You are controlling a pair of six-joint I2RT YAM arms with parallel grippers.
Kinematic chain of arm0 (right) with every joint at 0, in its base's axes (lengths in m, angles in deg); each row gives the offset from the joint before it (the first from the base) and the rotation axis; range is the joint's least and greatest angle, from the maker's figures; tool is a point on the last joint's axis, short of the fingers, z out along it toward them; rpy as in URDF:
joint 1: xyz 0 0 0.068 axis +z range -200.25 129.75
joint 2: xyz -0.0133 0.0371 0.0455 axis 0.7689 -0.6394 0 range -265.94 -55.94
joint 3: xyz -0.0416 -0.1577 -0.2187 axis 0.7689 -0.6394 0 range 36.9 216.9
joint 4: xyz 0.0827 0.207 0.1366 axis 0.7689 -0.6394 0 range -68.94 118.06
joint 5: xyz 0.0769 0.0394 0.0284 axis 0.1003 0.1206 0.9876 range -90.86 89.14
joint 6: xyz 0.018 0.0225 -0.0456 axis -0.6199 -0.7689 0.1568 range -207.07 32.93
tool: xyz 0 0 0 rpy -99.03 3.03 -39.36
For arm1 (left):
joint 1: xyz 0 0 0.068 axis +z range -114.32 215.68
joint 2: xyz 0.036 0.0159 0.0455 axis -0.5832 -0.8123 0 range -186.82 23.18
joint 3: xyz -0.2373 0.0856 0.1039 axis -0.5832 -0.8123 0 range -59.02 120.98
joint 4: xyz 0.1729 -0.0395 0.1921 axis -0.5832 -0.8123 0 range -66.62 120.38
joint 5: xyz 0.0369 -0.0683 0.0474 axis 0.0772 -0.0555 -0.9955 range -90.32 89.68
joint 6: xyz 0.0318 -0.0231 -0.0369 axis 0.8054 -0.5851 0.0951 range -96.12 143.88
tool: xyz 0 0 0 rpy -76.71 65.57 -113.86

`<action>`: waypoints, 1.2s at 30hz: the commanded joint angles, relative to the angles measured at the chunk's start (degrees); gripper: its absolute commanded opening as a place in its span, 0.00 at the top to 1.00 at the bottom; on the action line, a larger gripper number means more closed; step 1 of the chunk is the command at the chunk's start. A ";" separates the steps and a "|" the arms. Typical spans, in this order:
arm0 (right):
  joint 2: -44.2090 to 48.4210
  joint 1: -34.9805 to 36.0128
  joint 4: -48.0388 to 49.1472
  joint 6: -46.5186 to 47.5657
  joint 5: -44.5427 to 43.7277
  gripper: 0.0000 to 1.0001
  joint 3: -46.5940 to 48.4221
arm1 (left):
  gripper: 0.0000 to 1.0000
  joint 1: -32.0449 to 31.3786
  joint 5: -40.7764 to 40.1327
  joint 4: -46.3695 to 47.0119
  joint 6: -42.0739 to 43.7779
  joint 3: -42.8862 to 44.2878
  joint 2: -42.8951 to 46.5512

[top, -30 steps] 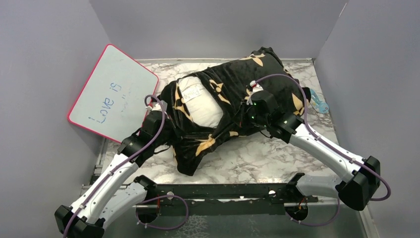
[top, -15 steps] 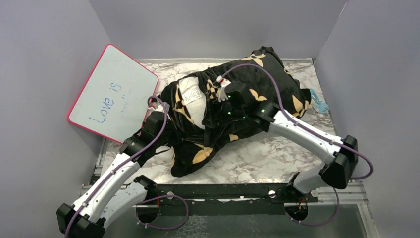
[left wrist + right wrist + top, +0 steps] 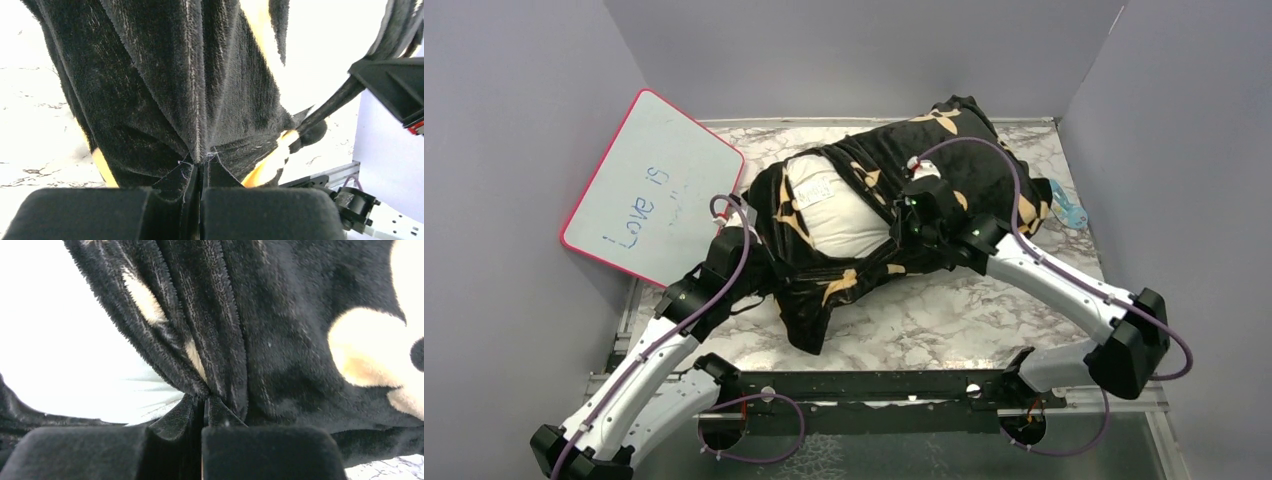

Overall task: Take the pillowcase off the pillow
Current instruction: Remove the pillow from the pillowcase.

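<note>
Right gripper (image 3: 202, 412) has dragged pillowcase (image 3: 984, 180) rightward (pillow (image 3: 839, 215) more exposed).

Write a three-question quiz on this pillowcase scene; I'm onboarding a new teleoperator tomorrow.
1. True or false: the left gripper and the right gripper are each shut on the pillowcase.
2. What stands to the left of the pillow? A) whiteboard B) mug C) laptop
3. Fill in: the exposed part of the pillow is plain ____ in colour.
Key: 1 true; 2 A; 3 white.
</note>
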 commanded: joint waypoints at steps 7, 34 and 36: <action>5.73 -3.74 8.82 -6.88 22.34 0.99 -16.98 | 0.41 0.49 6.82 2.27 3.35 10.55 -5.85; 11.47 -22.80 0.83 1.99 17.57 0.99 -15.56 | 1.00 1.28 -7.28 -14.62 -0.16 0.93 -0.93; 12.21 -22.82 1.15 3.44 26.36 0.99 -14.96 | 1.00 1.28 -1.00 -9.45 -0.26 -2.23 -1.33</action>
